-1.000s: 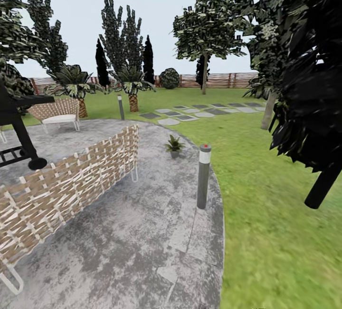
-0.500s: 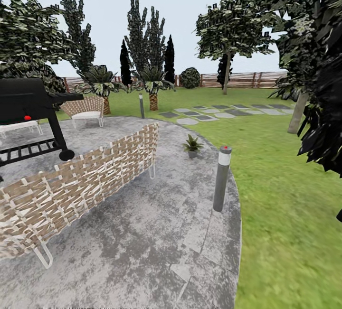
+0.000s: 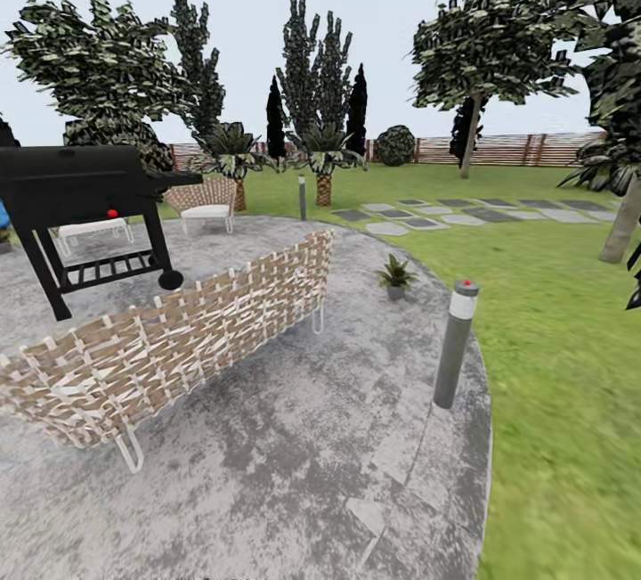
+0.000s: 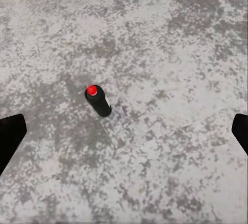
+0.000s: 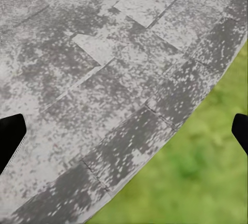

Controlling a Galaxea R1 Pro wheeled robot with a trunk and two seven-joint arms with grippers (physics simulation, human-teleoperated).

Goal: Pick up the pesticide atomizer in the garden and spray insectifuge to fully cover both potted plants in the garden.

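Observation:
In the head view the round mottled grey stone patio (image 3: 267,464) lies ahead, with the green lawn (image 3: 561,330) to its right and the brown slat fence (image 3: 507,150) behind. One small potted plant (image 3: 395,277) in a grey pot stands near the patio's far right edge. The pesticide atomizer stands below my left gripper. My left gripper (image 4: 124,136) is open over patio stone, its black fingertips (image 4: 10,137) far apart. My right gripper (image 5: 124,136) is open too, above the patio's edge where stone meets grass.
A woven wicker bench (image 3: 187,339) runs across the left. A black grill (image 3: 85,197) stands behind it, beside a wicker chair (image 3: 205,204). A grey bollard light (image 3: 454,344) stands at the patio's right edge. The dark red-topped atomizer (image 4: 97,100) stands below my left gripper. Palms and trees ring the lawn.
The head camera has turned left, so everything shifts right in the picture. The whole grill has come into view and the dark tree at the right has mostly left it.

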